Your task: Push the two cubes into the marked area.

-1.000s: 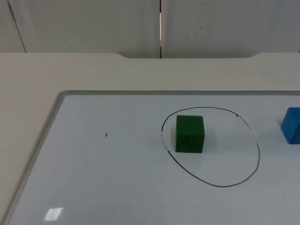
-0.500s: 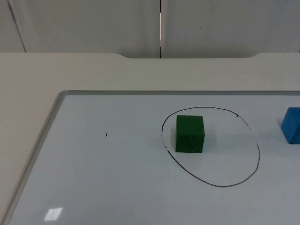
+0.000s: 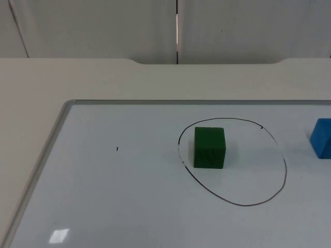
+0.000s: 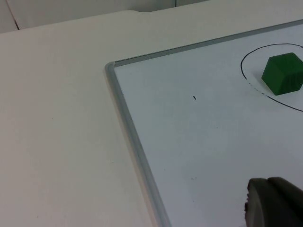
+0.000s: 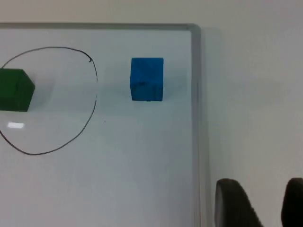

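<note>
A green cube (image 3: 209,148) sits inside the hand-drawn black circle (image 3: 285,170), close to its left side, on a whiteboard (image 3: 103,196). A blue cube (image 3: 322,137) rests on the board to the right, outside the circle. In the right wrist view the blue cube (image 5: 147,79) lies between the circle (image 5: 96,94) and the board's frame, far ahead of my partly shut right gripper (image 5: 267,203), which holds nothing. My left gripper (image 4: 272,189) hangs shut over the board's left part, well away from the green cube (image 4: 283,74). The left arm waits while the right arm moves.
The whiteboard's grey frame (image 3: 58,126) runs along its left and far sides, and its right side (image 5: 198,118) passes just beside the blue cube. Bare beige table (image 3: 31,103) surrounds the board, ending at the grey partition wall (image 3: 103,26).
</note>
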Controlling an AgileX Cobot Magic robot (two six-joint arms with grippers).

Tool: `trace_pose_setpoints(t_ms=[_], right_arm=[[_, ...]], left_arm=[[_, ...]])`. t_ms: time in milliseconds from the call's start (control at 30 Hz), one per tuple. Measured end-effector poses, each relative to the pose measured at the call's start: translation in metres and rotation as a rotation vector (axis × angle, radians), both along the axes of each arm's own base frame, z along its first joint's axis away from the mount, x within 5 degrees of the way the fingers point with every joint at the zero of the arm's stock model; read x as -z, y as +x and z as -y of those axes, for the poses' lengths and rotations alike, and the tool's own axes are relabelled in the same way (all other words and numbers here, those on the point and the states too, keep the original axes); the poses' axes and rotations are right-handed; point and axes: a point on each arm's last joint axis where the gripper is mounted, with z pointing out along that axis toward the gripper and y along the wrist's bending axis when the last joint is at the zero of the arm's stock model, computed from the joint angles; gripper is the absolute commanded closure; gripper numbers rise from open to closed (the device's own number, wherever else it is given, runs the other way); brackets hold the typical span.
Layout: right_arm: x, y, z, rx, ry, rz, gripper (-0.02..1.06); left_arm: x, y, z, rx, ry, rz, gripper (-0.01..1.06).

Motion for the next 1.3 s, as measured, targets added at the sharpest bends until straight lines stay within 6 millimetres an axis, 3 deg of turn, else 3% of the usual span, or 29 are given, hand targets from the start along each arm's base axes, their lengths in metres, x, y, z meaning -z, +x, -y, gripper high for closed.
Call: trace_pose_setpoints(t_ms=[33, 167, 233, 333, 367, 500, 533, 700, 933, 1100, 1300], right_arm=[[0.000, 0.000, 0.000, 0.000, 0.000, 0.000, 0.77], [-0.007, 0.050, -0.004, 0.009, 0.003, -0.109, 0.81], [-0.007, 0.062, -0.005, 0.009, 0.002, -0.129, 0.84], [-0.006, 0.094, -0.007, 0.006, 0.000, -0.152, 0.97], [-0.006, 0.094, -0.007, 0.006, 0.000, -0.152, 1.02], [0.003, 0.129, -0.010, -0.001, -0.002, -0.141, 1.04], [0.003, 0.129, -0.010, -0.001, -0.002, -0.141, 1.04], [0.019, 0.165, -0.011, -0.017, -0.037, -0.093, 1.04], [0.042, 0.191, -0.013, -0.029, -0.052, -0.124, 1.04], [0.069, 0.213, -0.014, -0.039, -0.057, -0.174, 1.04], [0.083, 0.225, -0.015, -0.044, -0.054, -0.178, 1.04]], left_arm=[[0.000, 0.000, 0.000, 0.000, 0.000, 0.000, 1.05], [0.000, 0.000, 0.000, 0.000, 0.000, 0.000, 1.05], [0.000, 0.000, 0.000, 0.000, 0.000, 0.000, 1.05], [0.000, 0.000, 0.000, 0.000, 0.000, 0.000, 1.05], [0.000, 0.000, 0.000, 0.000, 0.000, 0.000, 1.05], [0.000, 0.000, 0.000, 0.000, 0.000, 0.000, 1.05], [0.000, 0.000, 0.000, 0.000, 0.000, 0.000, 1.05], [0.000, 0.000, 0.000, 0.000, 0.000, 0.000, 1.05], [0.000, 0.000, 0.000, 0.000, 0.000, 0.000, 1.05], [0.000, 0.000, 0.000, 0.000, 0.000, 0.000, 1.05], [0.000, 0.000, 0.000, 0.000, 0.000, 0.000, 1.05]])
